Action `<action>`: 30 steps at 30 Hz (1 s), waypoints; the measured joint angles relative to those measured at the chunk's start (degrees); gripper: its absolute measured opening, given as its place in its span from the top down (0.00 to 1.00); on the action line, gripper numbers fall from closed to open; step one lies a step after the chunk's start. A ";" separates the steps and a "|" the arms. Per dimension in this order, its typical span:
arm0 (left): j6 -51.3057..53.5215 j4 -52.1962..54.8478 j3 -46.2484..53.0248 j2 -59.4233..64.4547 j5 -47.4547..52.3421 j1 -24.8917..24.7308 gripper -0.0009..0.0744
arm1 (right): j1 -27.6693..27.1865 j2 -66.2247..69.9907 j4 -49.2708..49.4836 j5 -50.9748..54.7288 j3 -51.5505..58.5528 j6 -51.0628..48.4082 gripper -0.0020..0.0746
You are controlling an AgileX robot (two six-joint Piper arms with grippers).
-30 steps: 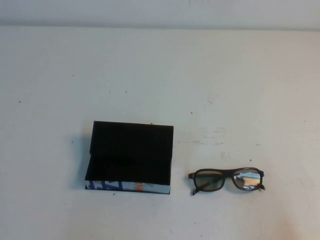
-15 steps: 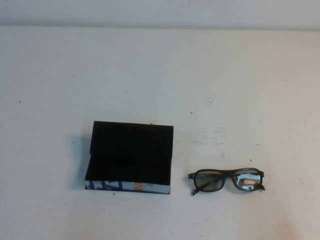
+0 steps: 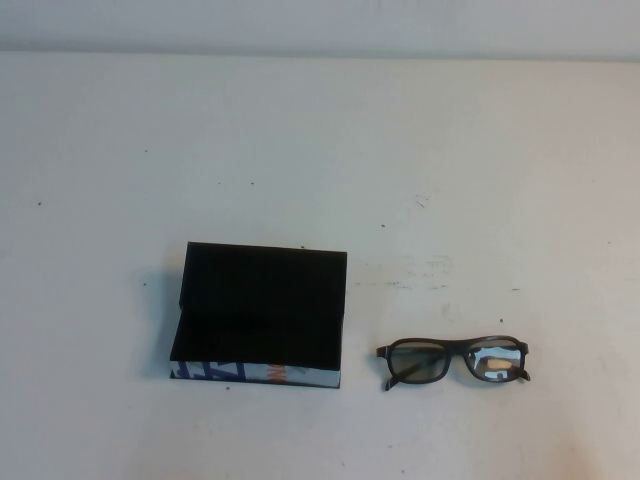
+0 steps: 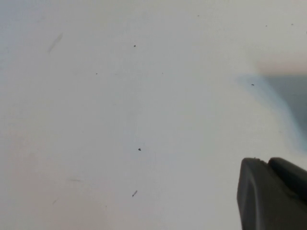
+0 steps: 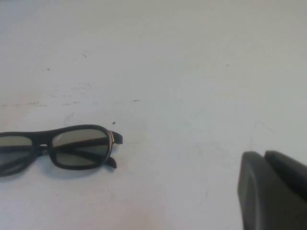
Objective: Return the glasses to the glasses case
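The glasses case [image 3: 262,305] lies open at the table's front left, black lining showing, with its blue, white and orange printed edge toward me. The glasses [image 3: 452,360], dark-framed with folded arms, lie on the table just right of the case, apart from it. In the right wrist view the glasses [image 5: 62,146] show, well clear of my right gripper [image 5: 263,155], which is shut on nothing above bare table. My left gripper [image 4: 266,163] hangs over bare table, its fingers together and empty. Neither arm shows in the high view.
The white table [image 3: 320,150] carries small dark specks and scuff marks. Its far edge meets a pale wall along the top of the high view.
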 joint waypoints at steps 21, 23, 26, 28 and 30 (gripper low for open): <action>0.00 0.00 0.00 0.00 0.00 0.00 0.99 | 0.00 0.00 24.45 -8.27 0.00 0.00 0.99; 0.00 0.00 0.00 0.00 0.00 0.00 0.99 | 0.00 0.00 31.74 -10.63 0.00 0.00 0.99; 0.00 0.00 0.00 0.00 0.00 0.00 0.99 | 0.00 0.00 36.45 -13.45 0.00 0.00 0.99; 0.00 0.00 0.00 0.00 0.00 0.00 0.99 | 0.00 0.00 38.45 -13.98 0.00 0.00 0.99; 0.00 0.00 0.00 0.00 0.00 0.00 0.99 | 0.00 0.00 40.37 -12.26 0.00 0.00 0.99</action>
